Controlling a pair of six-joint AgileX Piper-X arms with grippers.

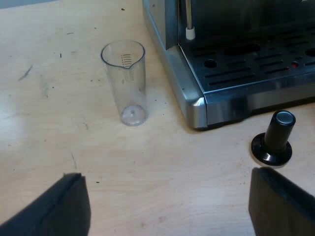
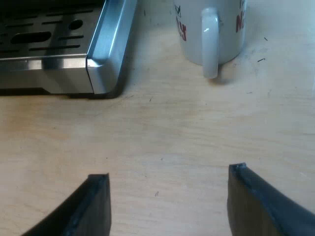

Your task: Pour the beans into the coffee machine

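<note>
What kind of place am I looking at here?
Probably a small coffee-making station, more a workbench than a café counter. An espresso machine stands on a scuffed wooden tabletop, with a clear measuring glass and a black-knobbed tamper standing close to it.

I see a pale wooden worktop. The espresso machine sits on it. A clear measuring glass stands at its nine o'clock, a black tamper at five o'clock. A white mug stands near the machine.

Left pincer, right pincer, black, seemingly wedge-shaped fingers
</note>
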